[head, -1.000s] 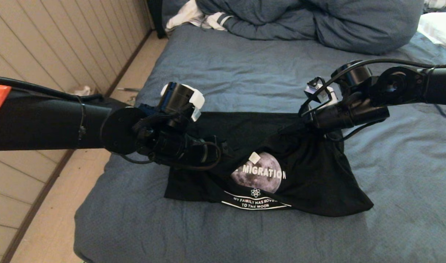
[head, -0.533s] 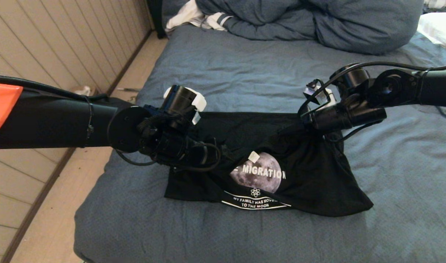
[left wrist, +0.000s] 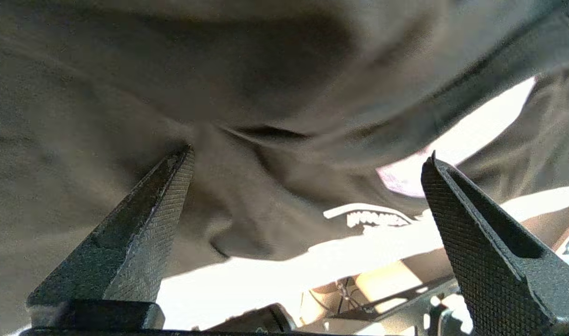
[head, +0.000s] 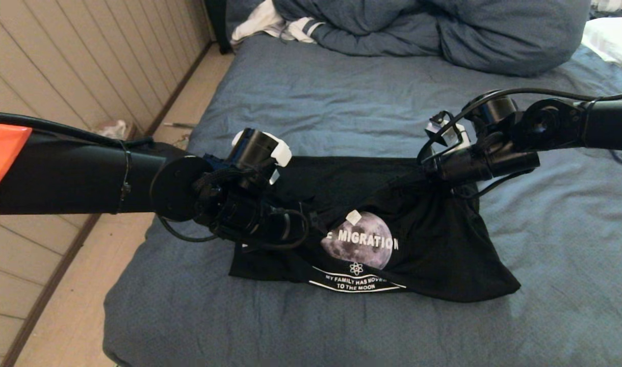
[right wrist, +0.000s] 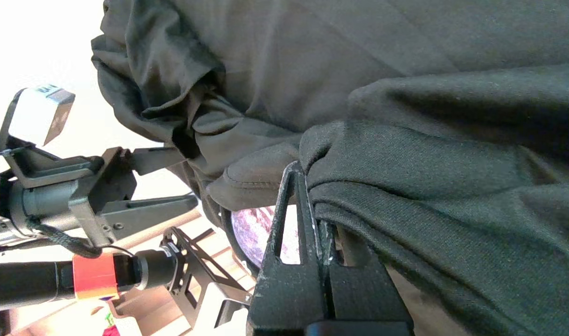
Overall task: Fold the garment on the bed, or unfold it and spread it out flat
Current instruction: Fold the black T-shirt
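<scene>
The garment (head: 433,250), a black T-shirt with a moon print (head: 362,242) and white lettering, lies bunched on the bed (head: 341,102). My right gripper (head: 405,179) is shut on a fold of its upper edge and holds that part up like a tent. The right wrist view shows the pinch, with my right gripper (right wrist: 308,179) closed on the garment (right wrist: 429,154). My left gripper (head: 313,220) hovers open over the shirt's left part. In the left wrist view my left gripper (left wrist: 310,153) stands wide, with the garment (left wrist: 126,93) just beyond its tips and nothing between them.
A bunched blue-grey duvet (head: 443,30) lies across the back of the bed. A white striped cloth (head: 270,23) is at its left end and a white pillow (head: 614,35) at the far right. A panelled wall (head: 61,61) and a floor strip (head: 188,102) run along the bed's left edge.
My left arm has eased slightly down toward the shirt. The right gripper keeps its hold, and the shirt lies as before.
</scene>
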Tool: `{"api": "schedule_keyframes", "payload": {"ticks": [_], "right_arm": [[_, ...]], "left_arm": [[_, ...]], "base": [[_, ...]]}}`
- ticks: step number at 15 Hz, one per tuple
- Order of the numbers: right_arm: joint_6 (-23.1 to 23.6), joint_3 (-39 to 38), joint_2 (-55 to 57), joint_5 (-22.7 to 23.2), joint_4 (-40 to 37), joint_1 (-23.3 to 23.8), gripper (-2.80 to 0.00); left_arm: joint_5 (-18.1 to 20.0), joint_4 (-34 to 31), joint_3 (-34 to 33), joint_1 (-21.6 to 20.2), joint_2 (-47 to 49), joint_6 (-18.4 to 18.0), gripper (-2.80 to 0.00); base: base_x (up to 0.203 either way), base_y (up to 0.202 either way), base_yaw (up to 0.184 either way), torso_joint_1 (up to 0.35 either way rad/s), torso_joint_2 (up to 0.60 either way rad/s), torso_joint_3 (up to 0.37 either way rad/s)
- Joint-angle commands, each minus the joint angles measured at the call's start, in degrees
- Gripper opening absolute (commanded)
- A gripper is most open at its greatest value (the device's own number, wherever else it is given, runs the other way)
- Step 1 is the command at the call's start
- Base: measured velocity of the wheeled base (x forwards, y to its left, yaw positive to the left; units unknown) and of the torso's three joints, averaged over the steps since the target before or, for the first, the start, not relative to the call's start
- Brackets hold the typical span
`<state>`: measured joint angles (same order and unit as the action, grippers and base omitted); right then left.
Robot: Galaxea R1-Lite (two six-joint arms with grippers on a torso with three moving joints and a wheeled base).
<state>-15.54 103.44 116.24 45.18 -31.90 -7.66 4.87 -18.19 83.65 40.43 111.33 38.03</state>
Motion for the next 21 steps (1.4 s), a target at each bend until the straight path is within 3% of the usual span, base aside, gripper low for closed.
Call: {"api": "schedule_keyframes", "payload": {"ticks": [1, 12, 18, 21], "right_arm": [[-0.1, 0.3, 0.5, 0.3, -0.2, 0.2, -2.80], [0.0, 0.4, 1.4, 0.3, -0.2, -0.1, -2.80], [0.0, 0.5, 2.2, 0.3, -0.2, -0.1, -2.80], [0.0, 0.7, 2.5, 0.3, -0.2, -0.2, -2.80]], "left_arm": [[0.0, 0.1, 0.0, 0.1, 1.4, 0.2, 0.00], [-0.2, -1.0, 9.4, -5.2, 3.4, -1.8, 0.00], [-0.3, -9.1, 17.6, -5.4, 4.3, -2.1, 0.00], [-0.3, -9.1, 17.7, -5.4, 3.8, -2.3, 0.00]], "base": [[0.000, 0.000, 0.000, 0.000, 0.00, 0.000], [0.000, 0.000, 0.000, 0.000, 0.00, 0.000], [0.000, 0.000, 0.000, 0.000, 0.00, 0.000], [0.000, 0.000, 0.000, 0.000, 0.00, 0.000]]}}
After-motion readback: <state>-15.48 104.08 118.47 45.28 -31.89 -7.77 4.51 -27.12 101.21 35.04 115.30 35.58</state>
